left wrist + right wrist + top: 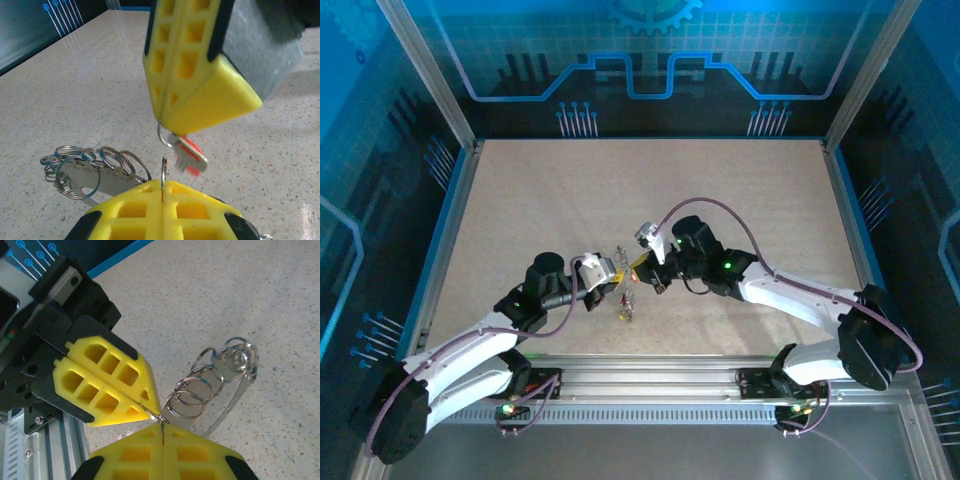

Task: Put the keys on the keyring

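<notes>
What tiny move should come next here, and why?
Probably the right gripper eases its red key toward the keyring loop pinched edge-on in the left gripper: both grippers are shut, and key and loop look close but not linked.

— What sort of place is this?
— A robotics lab cell, I'd say (a test rig, nobody's kitchen). A white arm on the left (460, 355) and another on the right (790, 295) are bolted to an aluminium rail (650, 378) at the near edge of a speckled beige tabletop (570, 200).
— And around it?
— Aluminium frame posts (425, 70) box it in. They hold blue wall panels (740, 40) printed with circuit traces and a gear graphic (653, 12). A small green status light (728, 266) glows on the right arm's joint.
</notes>
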Available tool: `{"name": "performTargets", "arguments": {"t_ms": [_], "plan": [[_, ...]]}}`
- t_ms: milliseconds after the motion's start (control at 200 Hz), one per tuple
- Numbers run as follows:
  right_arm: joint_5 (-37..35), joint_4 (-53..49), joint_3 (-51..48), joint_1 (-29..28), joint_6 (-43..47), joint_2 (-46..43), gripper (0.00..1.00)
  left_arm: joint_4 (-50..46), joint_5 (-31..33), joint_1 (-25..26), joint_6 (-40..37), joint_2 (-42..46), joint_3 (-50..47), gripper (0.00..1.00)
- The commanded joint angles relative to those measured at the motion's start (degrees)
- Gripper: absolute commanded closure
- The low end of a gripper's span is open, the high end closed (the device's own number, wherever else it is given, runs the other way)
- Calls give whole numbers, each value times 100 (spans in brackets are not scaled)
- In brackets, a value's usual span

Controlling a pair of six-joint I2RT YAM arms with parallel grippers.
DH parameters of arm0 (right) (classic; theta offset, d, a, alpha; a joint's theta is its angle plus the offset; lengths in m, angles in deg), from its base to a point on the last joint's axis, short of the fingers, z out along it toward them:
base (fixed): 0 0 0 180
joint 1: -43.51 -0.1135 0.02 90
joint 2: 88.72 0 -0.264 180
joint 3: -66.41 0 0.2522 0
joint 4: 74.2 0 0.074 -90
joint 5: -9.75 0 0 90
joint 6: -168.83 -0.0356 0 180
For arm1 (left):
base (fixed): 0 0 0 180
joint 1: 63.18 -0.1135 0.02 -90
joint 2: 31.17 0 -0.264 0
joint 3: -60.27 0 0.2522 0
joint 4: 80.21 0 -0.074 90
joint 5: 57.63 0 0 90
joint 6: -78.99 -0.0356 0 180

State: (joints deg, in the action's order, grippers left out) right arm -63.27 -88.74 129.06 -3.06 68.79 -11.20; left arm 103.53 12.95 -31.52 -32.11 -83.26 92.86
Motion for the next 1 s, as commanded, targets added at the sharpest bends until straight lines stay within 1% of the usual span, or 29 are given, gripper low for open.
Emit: {"name": "performTargets", "arguments": {"t_ms": [0, 125, 435, 730, 995], "plan": [[-98, -47, 283, -132, 48, 154, 100, 423, 61, -15, 319, -11, 270, 100], [-362, -217, 394, -206, 128, 222, 100, 466, 105, -11, 439, -20, 292, 100], [-681, -83, 352, -235, 39, 167, 100, 377, 43, -16, 517, -95, 355, 100], [-700, 152, 188, -236, 48, -37, 100, 317, 115, -16, 766, -221, 426, 100], [-772, 140, 209, -248, 72, -35, 100, 244, 131, -15, 965, -318, 474, 100]]}}
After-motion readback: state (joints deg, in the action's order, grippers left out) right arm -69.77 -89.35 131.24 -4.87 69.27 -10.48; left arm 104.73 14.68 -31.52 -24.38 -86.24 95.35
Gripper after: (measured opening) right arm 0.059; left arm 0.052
